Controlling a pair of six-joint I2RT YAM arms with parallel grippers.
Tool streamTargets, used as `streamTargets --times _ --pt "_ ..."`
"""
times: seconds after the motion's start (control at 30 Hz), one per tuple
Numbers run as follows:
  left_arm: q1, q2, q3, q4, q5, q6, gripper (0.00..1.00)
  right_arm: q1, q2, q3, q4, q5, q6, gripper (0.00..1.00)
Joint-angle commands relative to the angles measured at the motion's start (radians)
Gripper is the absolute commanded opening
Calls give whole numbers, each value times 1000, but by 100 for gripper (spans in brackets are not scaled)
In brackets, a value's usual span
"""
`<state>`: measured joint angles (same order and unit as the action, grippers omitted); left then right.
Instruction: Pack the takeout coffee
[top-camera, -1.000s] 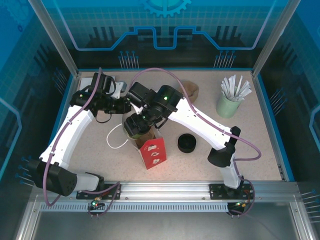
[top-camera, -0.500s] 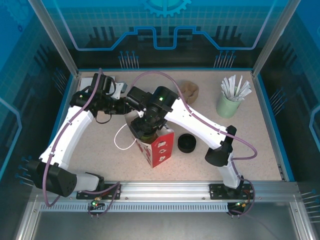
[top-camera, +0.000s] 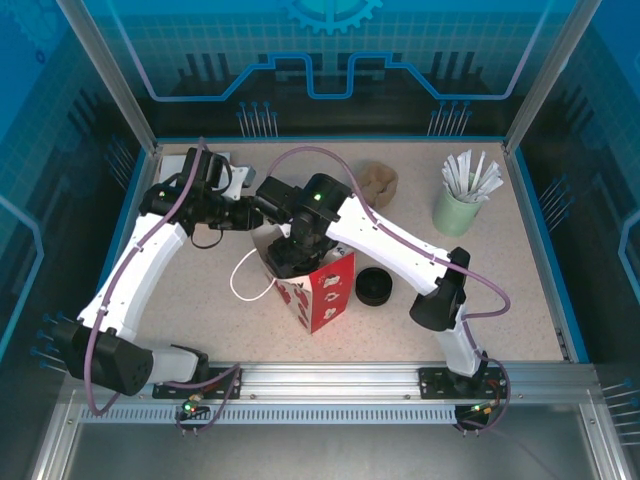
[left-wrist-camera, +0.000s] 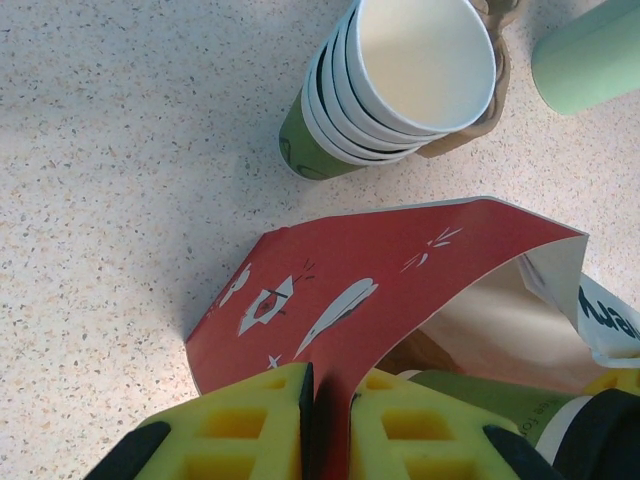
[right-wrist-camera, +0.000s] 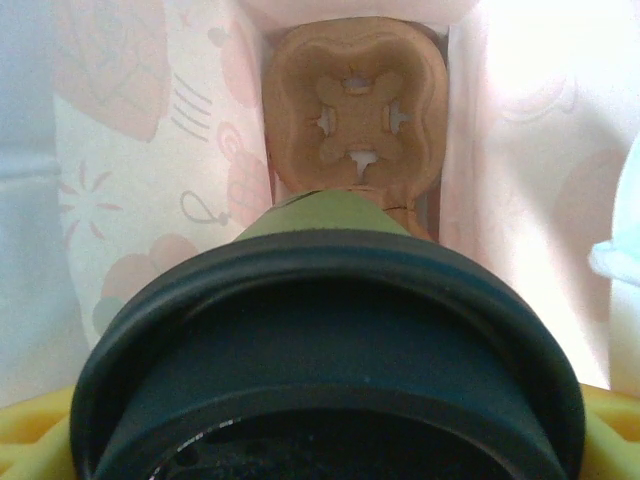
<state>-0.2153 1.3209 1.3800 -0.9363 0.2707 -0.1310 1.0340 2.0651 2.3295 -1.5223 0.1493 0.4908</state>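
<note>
The takeout coffee (right-wrist-camera: 330, 215), a green paper cup under a black lid (right-wrist-camera: 330, 330), is held in my right gripper (right-wrist-camera: 330, 440), whose yellow fingers (right-wrist-camera: 30, 435) show at the cup's sides. Cup and gripper are inside the red paper bag (top-camera: 322, 290), above a brown pulp carrier (right-wrist-camera: 352, 115) lying at the bag's bottom. My left gripper (left-wrist-camera: 328, 420) is shut on the bag's red top edge (left-wrist-camera: 380, 290) and holds its mouth open. In the top view my left gripper (top-camera: 255, 213) is at the bag's back left and my right gripper (top-camera: 295, 255) is in its mouth.
A loose black lid (top-camera: 373, 287) lies right of the bag. A mint cup of white sticks (top-camera: 458, 205) stands at the back right, with a brown carrier (top-camera: 378, 180) at the back middle. A stack of green cups (left-wrist-camera: 400, 90) stands behind the bag.
The bag has swung from leaning to more upright and shifted slightly right. My right gripper has carried the cup from above the bag's mouth down into it. The left grip is unchanged.
</note>
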Motion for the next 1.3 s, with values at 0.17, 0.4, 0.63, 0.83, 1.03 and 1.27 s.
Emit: streamTargets --times 0.17,0.4,0.63,0.83,1.03,1.27 --pt "-11 -43 -23 -13 32 -12 17 -3 46 21 -91 4 -28 76" --pt "-19 -28 -22 -20 16 -9 35 26 56 54 -70 10 -67 76" --pt "13 -7 59 -42 64 53 63 18 -39 -26 -41 25 -135 77" --pt "13 60 145 -77 128 148 74 -1 -99 -78 13 8 -221 78" --pt "11 133 196 -113 204 206 76 -12 -93 -70 27 -23 -242 78" --pt "-17 181 197 -128 250 240 72 -12 -76 -16 12 -26 -242 78"
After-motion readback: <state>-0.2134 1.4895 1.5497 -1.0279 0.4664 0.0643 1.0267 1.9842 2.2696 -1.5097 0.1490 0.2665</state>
